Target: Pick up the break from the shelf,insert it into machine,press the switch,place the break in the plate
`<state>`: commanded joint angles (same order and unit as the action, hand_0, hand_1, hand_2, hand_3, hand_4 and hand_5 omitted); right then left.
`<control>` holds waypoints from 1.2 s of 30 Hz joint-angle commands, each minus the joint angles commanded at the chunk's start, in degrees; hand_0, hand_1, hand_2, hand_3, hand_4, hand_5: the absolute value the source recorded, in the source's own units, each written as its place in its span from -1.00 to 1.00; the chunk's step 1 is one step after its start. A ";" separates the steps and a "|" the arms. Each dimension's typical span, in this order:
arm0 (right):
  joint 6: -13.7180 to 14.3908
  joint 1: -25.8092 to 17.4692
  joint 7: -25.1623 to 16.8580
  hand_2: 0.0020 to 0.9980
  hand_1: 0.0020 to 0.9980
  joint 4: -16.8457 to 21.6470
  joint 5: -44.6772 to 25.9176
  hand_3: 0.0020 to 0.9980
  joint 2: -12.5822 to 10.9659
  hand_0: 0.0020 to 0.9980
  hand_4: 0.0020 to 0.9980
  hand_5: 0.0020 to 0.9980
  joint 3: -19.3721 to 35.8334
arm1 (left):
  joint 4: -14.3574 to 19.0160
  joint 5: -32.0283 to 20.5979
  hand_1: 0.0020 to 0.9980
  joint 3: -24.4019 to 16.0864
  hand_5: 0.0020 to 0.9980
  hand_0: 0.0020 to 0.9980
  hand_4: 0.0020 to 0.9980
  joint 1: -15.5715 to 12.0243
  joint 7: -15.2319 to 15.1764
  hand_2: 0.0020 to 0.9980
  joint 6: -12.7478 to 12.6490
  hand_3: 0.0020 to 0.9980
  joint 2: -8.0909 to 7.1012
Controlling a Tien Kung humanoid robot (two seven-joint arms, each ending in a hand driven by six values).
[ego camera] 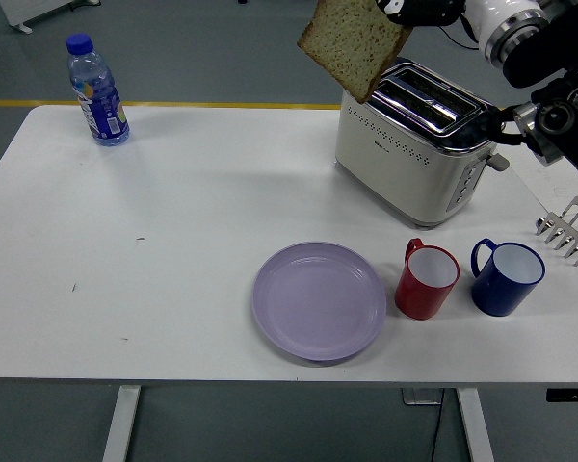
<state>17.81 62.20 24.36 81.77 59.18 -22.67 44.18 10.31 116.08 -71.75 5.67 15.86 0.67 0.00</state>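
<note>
In the head view, the right robot hand [419, 10] pinched the top corner of the bread [354, 40], which hung tilted in the air above the toaster's [412, 144] left end, clear of both slots. That looked like the last step: carrying the slice to the plate [319, 300], which lay bare at the near side of the worktop [173, 241], left of the red cup [427, 280]. The next move, I judged, called for swinging down and toward me, then releasing over the plate. The left arm was nowhere in view.
</note>
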 joint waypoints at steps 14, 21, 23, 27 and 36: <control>-1.69 -7.94 -0.80 -0.27 -0.45 10.69 -25.99 -0.06 -8.26 -0.56 0.27 -1.00 -10.31 | 0.00 -1.03 -0.08 0.45 0.84 0.21 -0.43 0.25 -0.22 -0.10 -0.21 0.08 0.00; -1.61 -10.18 -1.19 -0.27 -0.46 11.36 -27.18 -0.06 -8.58 -0.57 0.27 -1.00 -15.71 | 0.00 -1.50 -0.08 0.93 0.84 0.21 -0.43 0.21 -0.23 -0.09 -0.14 0.08 0.00; -1.46 -10.71 -1.51 -0.27 -0.46 10.91 -27.35 -0.06 -8.03 -0.57 0.27 -1.00 -17.01 | 0.00 -1.55 -0.08 0.99 0.84 0.21 -0.43 0.18 -0.24 -0.09 -0.12 0.08 0.00; -1.48 -11.87 -1.93 -0.27 -0.47 9.66 -27.10 -0.06 -6.43 -0.57 0.25 -1.00 -18.72 | 0.00 -1.53 -0.07 1.11 0.85 0.21 -0.44 0.09 -0.23 -0.09 -0.05 0.08 0.00; -2.09 -14.47 -3.16 -0.27 -0.47 5.96 -26.86 -0.06 -3.34 -0.56 0.24 -1.00 -19.71 | 0.00 -1.11 -0.07 0.97 0.85 0.21 -0.44 0.02 -0.19 -0.09 0.01 0.08 0.00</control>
<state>15.72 47.73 21.20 87.74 32.32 -26.02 24.46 10.31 114.97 -70.79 5.68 15.67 0.69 0.00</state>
